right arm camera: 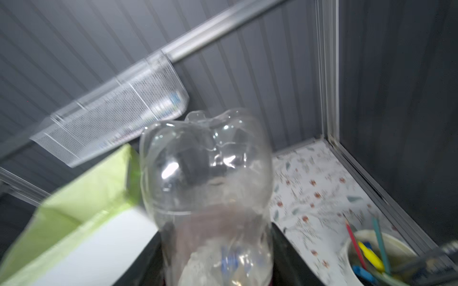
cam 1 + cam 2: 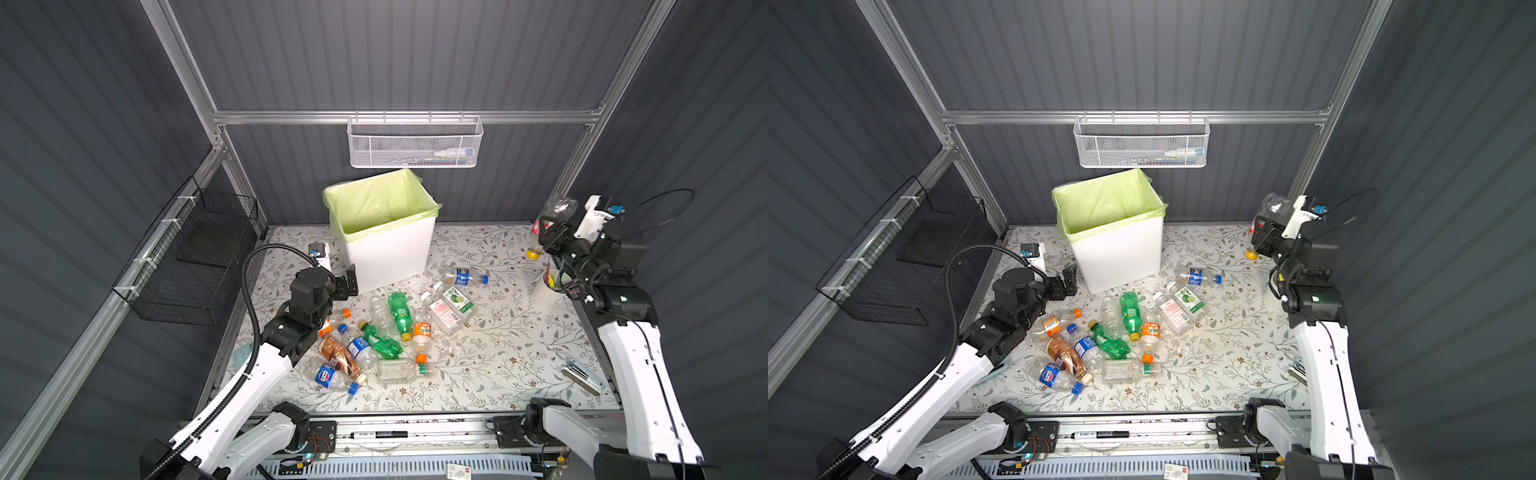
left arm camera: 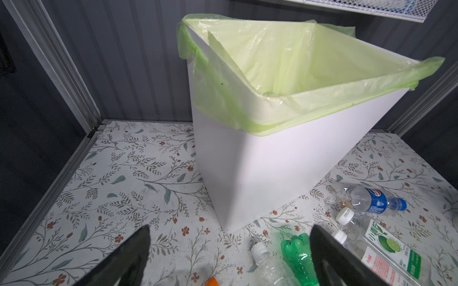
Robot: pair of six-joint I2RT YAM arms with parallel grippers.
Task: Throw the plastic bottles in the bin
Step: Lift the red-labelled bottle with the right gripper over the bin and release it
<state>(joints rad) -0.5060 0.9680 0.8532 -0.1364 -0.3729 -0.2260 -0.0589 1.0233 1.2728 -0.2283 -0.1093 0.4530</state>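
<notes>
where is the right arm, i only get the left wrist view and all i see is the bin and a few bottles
Observer: Raised near the far right corner of the table. The right jaws are shut on a clear bottle, base up, with its yellow cap hanging down.
Operator: is it over the bin yet
Observer: No. The bottle hangs well to the right of the bin, not above the opening.
Operator: anything under that arm i should watch
Observer: A white cup stands on the table just below the arm, apart from the bottle.
</notes>
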